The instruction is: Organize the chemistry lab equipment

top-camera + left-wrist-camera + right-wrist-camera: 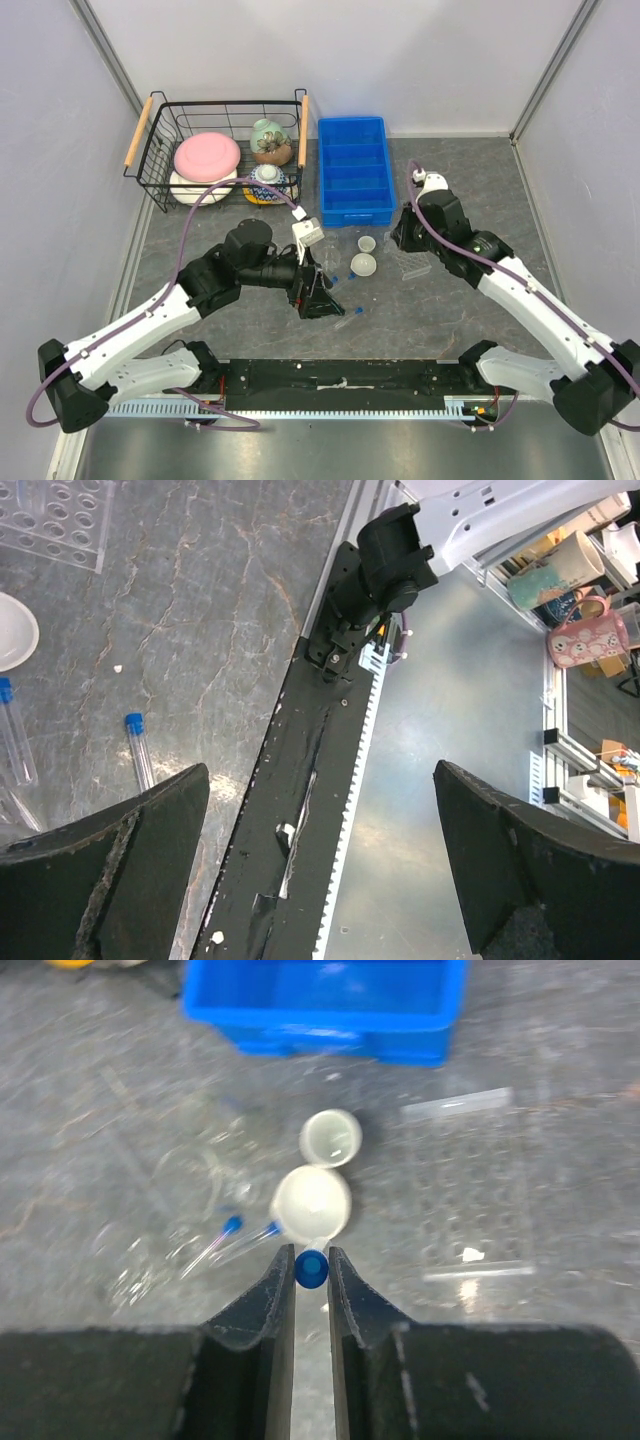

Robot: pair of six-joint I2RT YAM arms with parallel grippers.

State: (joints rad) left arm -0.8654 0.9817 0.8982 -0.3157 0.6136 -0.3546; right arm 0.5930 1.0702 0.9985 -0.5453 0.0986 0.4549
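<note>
While the top camera has two white dishes sitting on the table just on the near side of the blue bin, the left wrist shows the left gripper spread wide and holding nothing, a loose tube lying close beside it. Over to the right wrist: the right gripper is pinched onto a blue-capped tube, just short of the dishes.
</note>
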